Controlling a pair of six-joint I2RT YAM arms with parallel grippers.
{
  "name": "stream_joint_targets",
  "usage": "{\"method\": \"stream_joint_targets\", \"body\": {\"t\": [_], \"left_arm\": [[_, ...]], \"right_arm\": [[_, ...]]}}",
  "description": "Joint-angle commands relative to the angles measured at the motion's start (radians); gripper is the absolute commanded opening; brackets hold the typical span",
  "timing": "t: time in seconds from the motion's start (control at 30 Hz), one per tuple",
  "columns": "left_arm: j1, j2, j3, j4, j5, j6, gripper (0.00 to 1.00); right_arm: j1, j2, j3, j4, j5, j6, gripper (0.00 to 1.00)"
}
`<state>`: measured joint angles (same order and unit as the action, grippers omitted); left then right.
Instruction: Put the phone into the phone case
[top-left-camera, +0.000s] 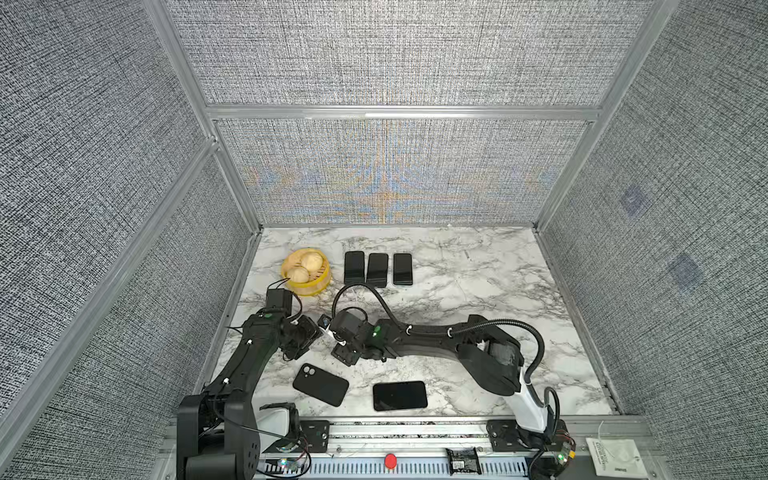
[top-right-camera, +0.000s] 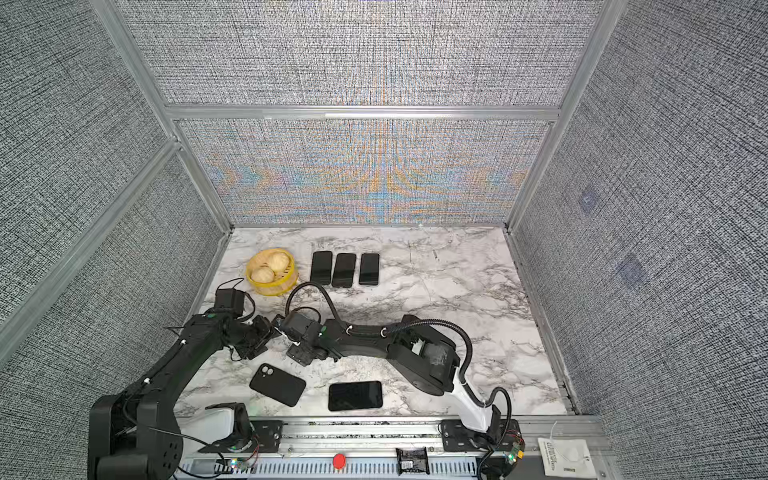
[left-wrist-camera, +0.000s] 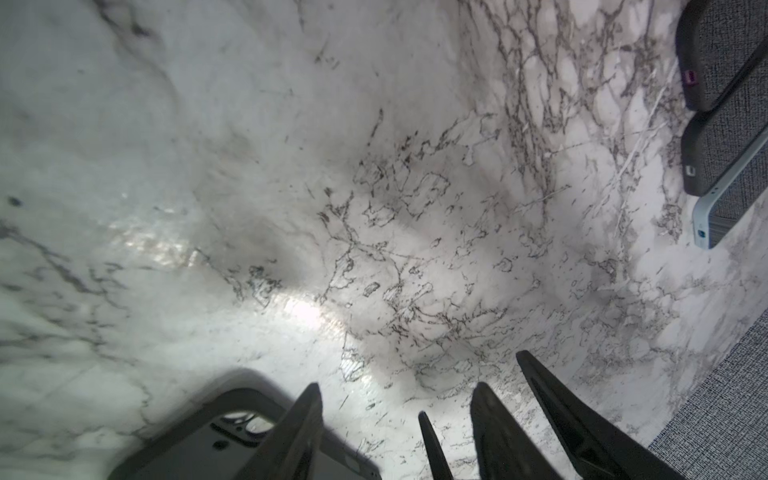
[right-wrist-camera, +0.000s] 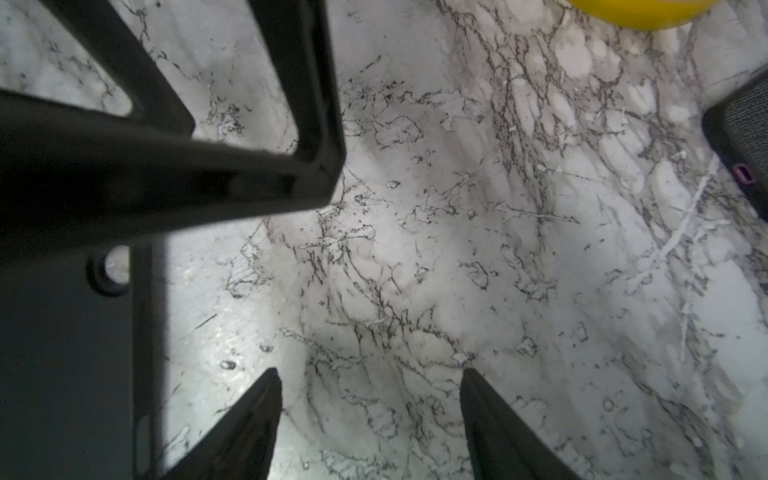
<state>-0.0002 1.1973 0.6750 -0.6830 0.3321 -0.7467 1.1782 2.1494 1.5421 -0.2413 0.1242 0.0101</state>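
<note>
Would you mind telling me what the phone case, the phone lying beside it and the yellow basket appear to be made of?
Phone case: probably soft plastic or silicone, since it is dull matte black with no glare.
Phone: a smooth glass face, going by its faint sheen.
Basket: possibly bamboo or a plastic imitation; its yellow wall is banded.

My left wrist view shows the phone case (left-wrist-camera: 187, 457) blurred, edge-cropped, partly behind my left finger (left-wrist-camera: 299, 436); my right wrist view crops the yellow basket (right-wrist-camera: 636, 10).
</note>
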Motion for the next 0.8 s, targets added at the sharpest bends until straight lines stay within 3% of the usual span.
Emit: {"method": "stream_joint_targets", "body": {"t": [0.0, 0.2, 0.4, 0.5, 0.77], "left_arm": [[-0.001, 0.006, 0.018, 0.041, 0.026, 0.009, 0.59], [0.003, -0.013, 0.057, -0.027, -0.076, 0.01, 0.59], [0.063, -0.083, 0.031, -0.033, -0.121, -0.027, 0.59], [0.091, -0.122, 0.009, -0.014, -0.12, -0.034, 0.58], [0.108, -0.15, 0.013, -0.015, -0.127, -0.034, 0.58]], "right_arm": [[0.015, -0.006, -0.015, 0.025, -0.086, -0.051, 0.7], [0.017, -0.005, -0.029, 0.021, -0.099, -0.057, 0.62], [0.002, -0.058, -0.098, 0.039, -0.081, -0.047, 0.52], [-0.002, -0.086, -0.124, 0.054, -0.094, -0.041, 0.33], [0.037, -0.067, -0.087, 0.064, -0.223, -0.071, 0.34]]}}
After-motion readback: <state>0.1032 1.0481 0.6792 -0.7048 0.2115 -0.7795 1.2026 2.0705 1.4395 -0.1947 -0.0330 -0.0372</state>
